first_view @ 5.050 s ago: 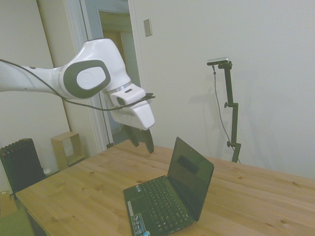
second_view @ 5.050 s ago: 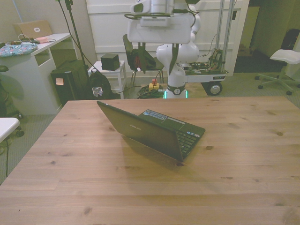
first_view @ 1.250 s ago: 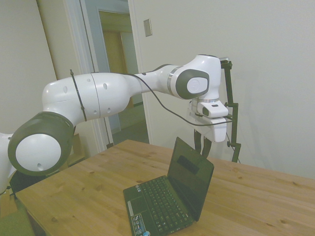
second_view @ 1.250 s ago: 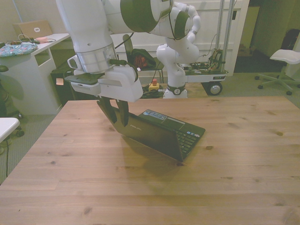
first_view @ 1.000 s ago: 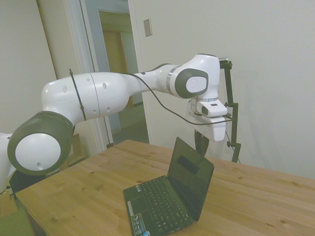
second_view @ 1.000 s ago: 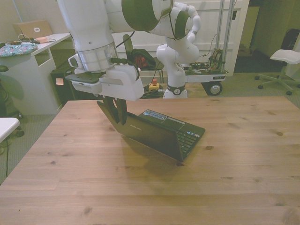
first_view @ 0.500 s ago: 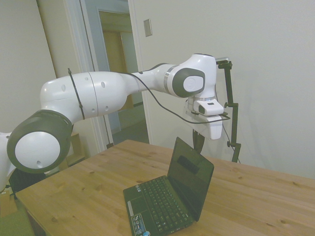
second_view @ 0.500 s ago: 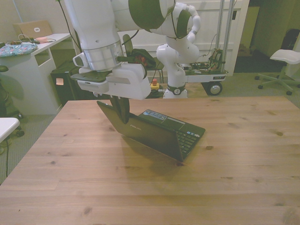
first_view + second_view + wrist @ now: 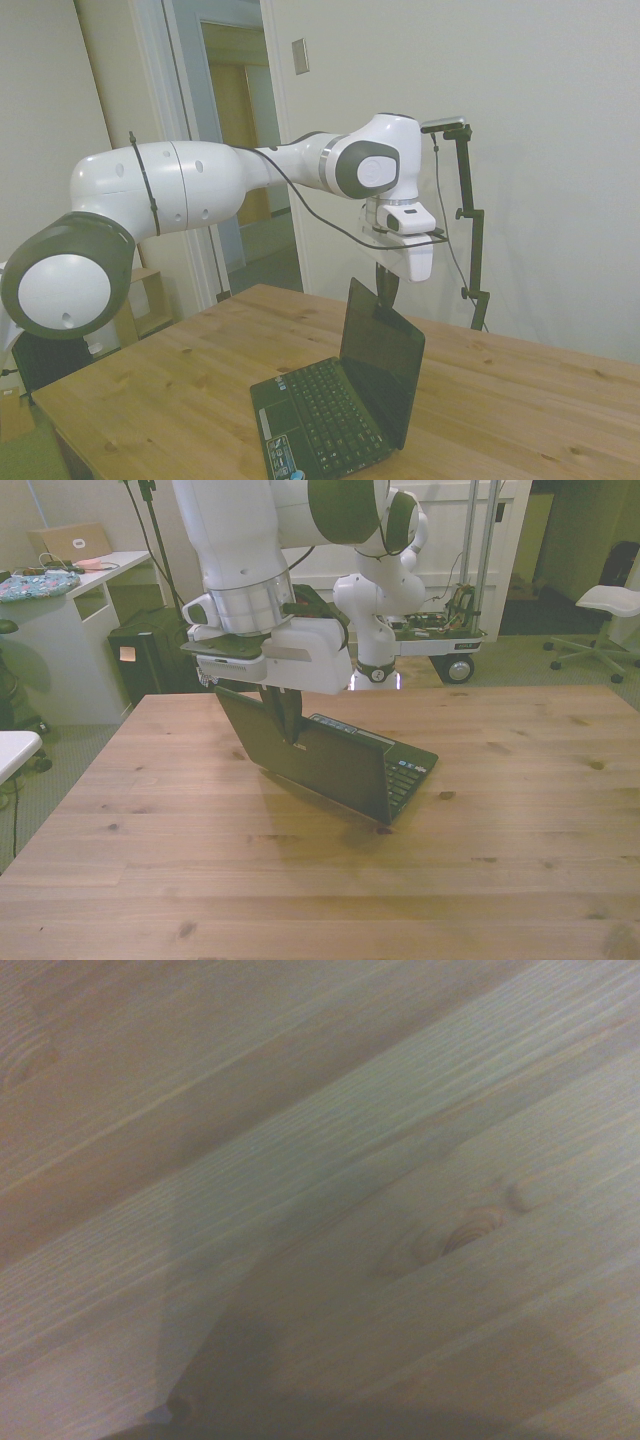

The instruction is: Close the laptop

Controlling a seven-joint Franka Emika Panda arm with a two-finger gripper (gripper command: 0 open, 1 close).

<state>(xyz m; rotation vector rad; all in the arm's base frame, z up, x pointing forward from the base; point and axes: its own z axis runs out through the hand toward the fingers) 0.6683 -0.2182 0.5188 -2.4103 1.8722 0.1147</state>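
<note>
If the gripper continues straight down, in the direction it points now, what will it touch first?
The gripper points down behind the laptop lid. It already seems to be against the lid's back; going down, it would likely meet the table just behind the laptop. Depth is unclear.

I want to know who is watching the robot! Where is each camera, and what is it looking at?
Side view: stands beside the table, sees the laptop's keyboard and screen; the white arm and gripper show.
Front view: stands across the table, sees the laptop's lid from behind; arm, base and gripper show.
Wrist view: rides on the wrist, sees blurry wood close up; no robot parts.
Side and front views share the laptop and gripper at its lid.
</note>
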